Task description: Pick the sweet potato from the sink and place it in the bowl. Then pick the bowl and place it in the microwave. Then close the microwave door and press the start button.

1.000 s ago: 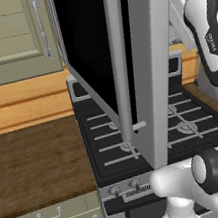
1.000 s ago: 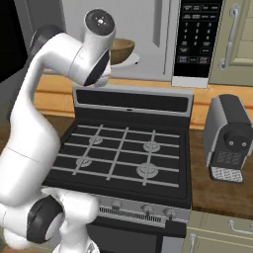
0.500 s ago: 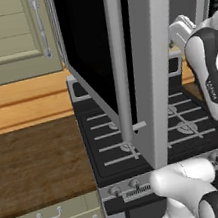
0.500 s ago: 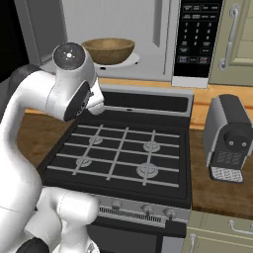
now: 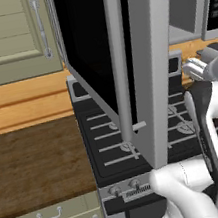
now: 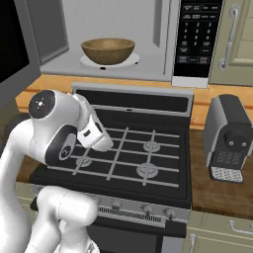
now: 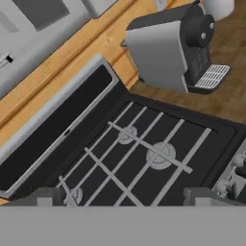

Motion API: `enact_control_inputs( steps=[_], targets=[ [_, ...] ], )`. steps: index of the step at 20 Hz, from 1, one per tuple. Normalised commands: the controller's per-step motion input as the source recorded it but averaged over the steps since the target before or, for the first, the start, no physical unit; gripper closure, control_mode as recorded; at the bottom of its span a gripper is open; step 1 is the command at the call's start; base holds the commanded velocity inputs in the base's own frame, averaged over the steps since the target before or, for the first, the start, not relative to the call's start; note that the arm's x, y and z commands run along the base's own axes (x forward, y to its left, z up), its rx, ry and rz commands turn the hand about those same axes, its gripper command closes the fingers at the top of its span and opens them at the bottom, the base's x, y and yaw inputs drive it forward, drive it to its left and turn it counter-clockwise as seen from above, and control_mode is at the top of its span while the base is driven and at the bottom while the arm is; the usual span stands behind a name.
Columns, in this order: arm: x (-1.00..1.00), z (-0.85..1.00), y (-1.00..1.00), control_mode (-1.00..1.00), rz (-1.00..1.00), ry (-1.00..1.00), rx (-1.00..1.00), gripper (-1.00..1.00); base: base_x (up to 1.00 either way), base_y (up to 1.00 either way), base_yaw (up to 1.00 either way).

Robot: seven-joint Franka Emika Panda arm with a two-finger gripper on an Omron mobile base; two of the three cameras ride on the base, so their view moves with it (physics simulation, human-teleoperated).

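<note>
The bowl (image 6: 107,50) sits inside the microwave (image 6: 118,37), its door (image 5: 123,63) swung wide, while the empty gripper (image 7: 122,194) hangs spread apart over the stove (image 7: 139,158).

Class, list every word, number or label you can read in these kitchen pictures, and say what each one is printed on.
No text can be read.
Microwave control panel: rows of pale button markings, too small and blurred to read.
Stove and coffee machine: no lettering visible.
</note>
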Motion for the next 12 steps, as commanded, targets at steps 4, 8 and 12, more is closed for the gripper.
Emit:
enact_control_inputs(
  steps=[4, 8, 12],
  targets=[
    [0.11, -0.64, -0.04, -1.00, -0.04, 0.00, -0.43, -1.00, 0.00, 0.00, 0.00],
    [0.20, -0.54, 0.00, -1.00, 0.00, 0.00, -0.44, -1.00, 0.00, 0.00, 0.00],
    [0.17, -0.39, -0.02, -1.00, -0.01, 0.00, -0.42, -1.00, 0.00, 0.00, 0.00]
  ],
)
